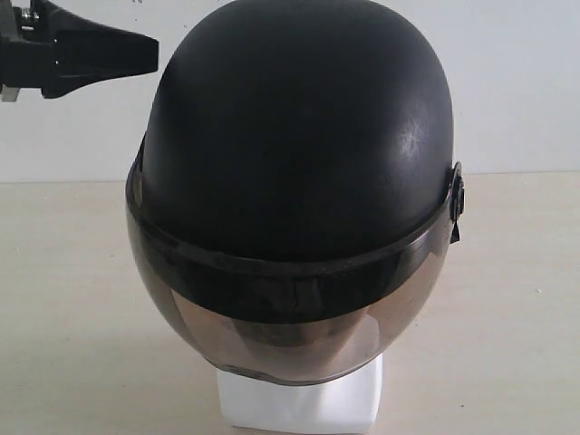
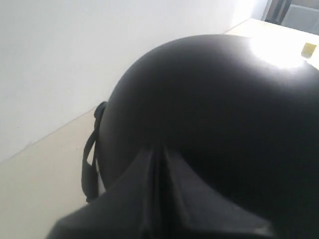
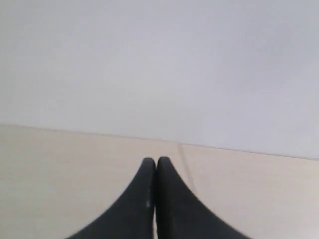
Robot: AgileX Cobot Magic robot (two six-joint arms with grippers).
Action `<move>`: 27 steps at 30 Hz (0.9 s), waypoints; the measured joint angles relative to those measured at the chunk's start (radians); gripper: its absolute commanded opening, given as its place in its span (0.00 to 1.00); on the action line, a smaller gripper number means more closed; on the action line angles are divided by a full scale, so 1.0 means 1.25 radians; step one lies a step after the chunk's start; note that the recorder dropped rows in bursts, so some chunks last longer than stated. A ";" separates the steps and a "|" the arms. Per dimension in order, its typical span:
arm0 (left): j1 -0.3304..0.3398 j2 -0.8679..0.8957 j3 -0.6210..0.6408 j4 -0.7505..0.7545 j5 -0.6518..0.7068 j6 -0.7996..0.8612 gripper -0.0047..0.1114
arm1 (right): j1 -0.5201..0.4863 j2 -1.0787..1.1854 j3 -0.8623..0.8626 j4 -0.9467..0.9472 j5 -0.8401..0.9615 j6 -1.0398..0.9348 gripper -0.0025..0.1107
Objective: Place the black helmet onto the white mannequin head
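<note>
Closest to my exterior camera, the white mannequin head (image 1: 299, 405) is showing only its squarish base, at 6 o'clock beneath the black helmet (image 1: 299, 136). The helmet is sitting upright over the head and covering it. Its smoky visor (image 1: 272, 317) is hanging down across the face toward me. The pale table (image 1: 63, 299) is carrying the base.

At about 10 o'clock from the helmet's crown, my left gripper (image 1: 149, 43) is hovering with its tip pointing at the shell, just beside it across a thin gap. Its fingers (image 2: 144, 199) are lying pressed together and gripping nothing. On the left wrist feed they are aiming at the dark dome, and a black strap (image 2: 89, 159) is dangling at the helmet's edge.

My right gripper (image 3: 156, 163) is appearing only on its own wrist feed, pinched together on nothing, above the tabletop. Farthest back, the white wall (image 1: 517, 82) is filling the background.
</note>
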 measured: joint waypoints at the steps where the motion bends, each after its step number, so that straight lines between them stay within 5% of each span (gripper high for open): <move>1: 0.000 -0.022 0.000 0.000 0.000 0.001 0.08 | -0.066 0.000 -0.008 -0.028 -0.004 -0.013 0.02; 4: 0.000 -0.056 0.000 0.000 -0.005 0.001 0.08 | -0.234 0.008 -0.014 -0.031 -0.112 -0.031 0.02; 7: 0.000 -0.075 0.000 0.000 -0.009 -0.013 0.08 | -0.489 0.087 -0.015 0.131 -0.288 -0.126 0.02; 10: 0.000 -0.075 0.000 0.000 -0.008 -0.020 0.08 | -0.642 0.187 -0.014 0.685 -0.416 -0.484 0.02; 12: 0.000 -0.075 0.000 0.000 -0.007 -0.021 0.08 | -0.650 0.198 -0.013 1.156 -0.394 -0.874 0.02; 14: 0.000 -0.075 0.000 0.000 -0.005 -0.021 0.08 | -0.650 0.192 -0.013 1.460 -0.339 -1.145 0.02; 27: 0.001 -0.040 0.026 0.003 -0.021 -0.021 0.08 | -0.574 0.219 -0.014 1.733 -0.208 -1.387 0.02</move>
